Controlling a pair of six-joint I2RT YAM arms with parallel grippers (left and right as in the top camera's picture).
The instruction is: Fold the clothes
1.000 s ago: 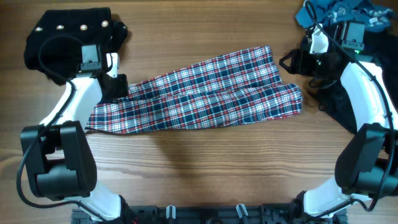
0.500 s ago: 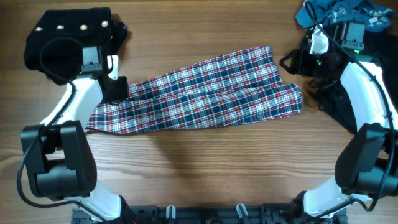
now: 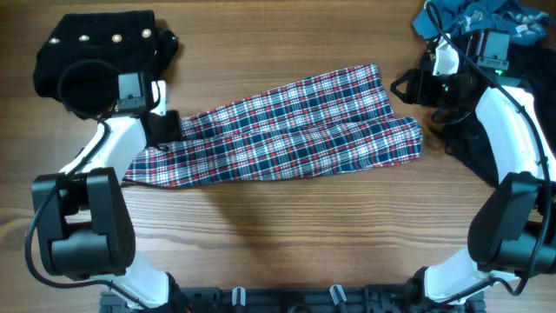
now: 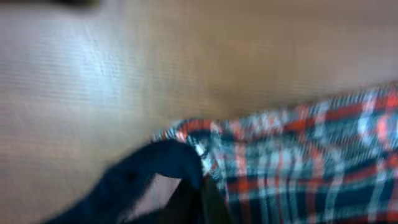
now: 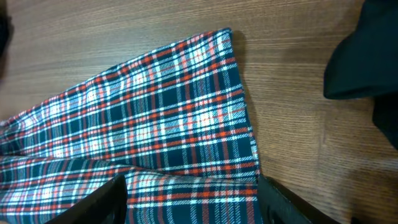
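Red, navy and white plaid fabric garment [image 3: 287, 126] on wooden table [image 3: 287, 226].
Left end is gripped by closed left gripper [image 3: 162, 130]; right gripper [image 3: 404, 87] is held open.

Left wrist view blurred throughout; red, navy and white plaid fabric garment [image 4: 298, 155] runs off its right and bottom edges. Overhead: crumpled blue fabric garment [image 3: 460, 17] cut by top edge; plain black fabric garment [image 3: 465, 148] partly under right arm [image 3: 508, 130]. Left gripper [image 3: 162, 129] fingertips hidden beneath its own body.
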